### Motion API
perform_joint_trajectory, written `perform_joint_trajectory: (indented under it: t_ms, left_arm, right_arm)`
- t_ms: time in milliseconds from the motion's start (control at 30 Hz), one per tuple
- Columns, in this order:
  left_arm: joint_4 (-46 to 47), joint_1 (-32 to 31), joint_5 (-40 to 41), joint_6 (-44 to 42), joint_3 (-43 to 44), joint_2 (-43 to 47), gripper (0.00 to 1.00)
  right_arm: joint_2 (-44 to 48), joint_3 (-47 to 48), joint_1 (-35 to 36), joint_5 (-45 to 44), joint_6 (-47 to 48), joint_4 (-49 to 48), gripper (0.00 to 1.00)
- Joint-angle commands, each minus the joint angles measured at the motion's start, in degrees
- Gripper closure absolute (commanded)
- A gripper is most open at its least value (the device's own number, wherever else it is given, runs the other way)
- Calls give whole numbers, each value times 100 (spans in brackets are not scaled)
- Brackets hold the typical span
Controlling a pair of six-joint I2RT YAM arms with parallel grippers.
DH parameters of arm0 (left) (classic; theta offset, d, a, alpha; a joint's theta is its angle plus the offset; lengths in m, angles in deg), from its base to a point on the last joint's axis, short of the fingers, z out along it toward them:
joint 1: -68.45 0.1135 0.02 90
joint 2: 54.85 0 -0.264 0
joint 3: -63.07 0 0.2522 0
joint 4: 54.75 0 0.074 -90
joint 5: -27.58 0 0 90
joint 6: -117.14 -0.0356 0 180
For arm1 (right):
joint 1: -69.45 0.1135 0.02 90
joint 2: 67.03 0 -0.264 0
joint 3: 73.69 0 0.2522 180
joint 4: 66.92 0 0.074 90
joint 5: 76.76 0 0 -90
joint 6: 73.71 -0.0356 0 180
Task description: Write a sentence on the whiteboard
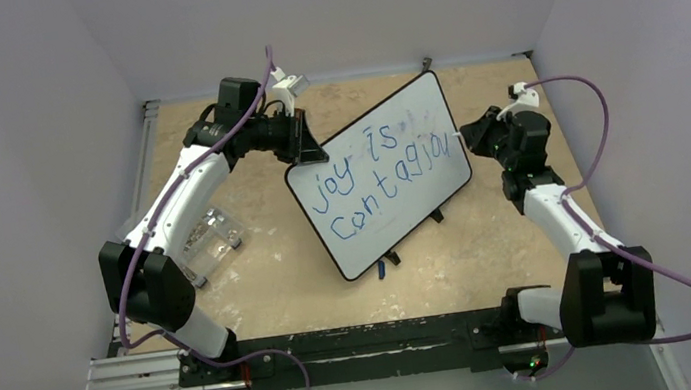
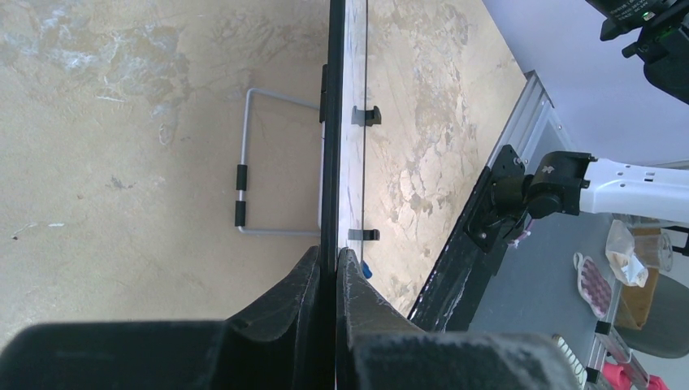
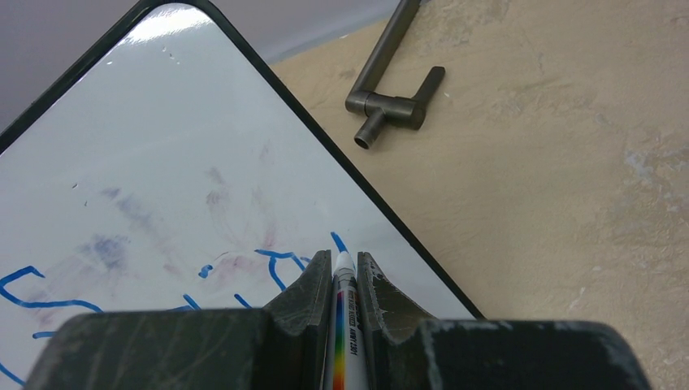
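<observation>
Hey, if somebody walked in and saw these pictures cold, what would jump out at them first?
The tilted whiteboard in the middle of the table, with a blue sentence reading "joy is contagiou" in two lines. The left gripper clamps its left edge. The right gripper holds a marker with its tip near the board's right edge, by the last letters.

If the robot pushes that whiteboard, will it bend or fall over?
Probably stiff: the whiteboard looks flat and framed. It seems tippy, standing thin on a wire stand and small feet, which may be why the left claw pinches its edge. Its glossy face likely feels slippery under the marker in the right claw.
</observation>
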Motion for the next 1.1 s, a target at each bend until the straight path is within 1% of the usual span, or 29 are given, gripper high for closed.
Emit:
perform_joint_trajectory:
  t_ms: [0, 533, 1067]
  left_arm:
    - [250, -9, 373, -370, 88, 128, 100]
    - [248, -10, 339, -365, 95, 75, 100]
    - [242, -10, 373, -378, 96, 72, 100]
  right_arm:
    - [-23, -23, -34, 53, -44, -277, 100]
    - [-332, 139, -74, 144, -101, -406, 100]
    - [-384, 80, -86, 244, -121, -490, 100]
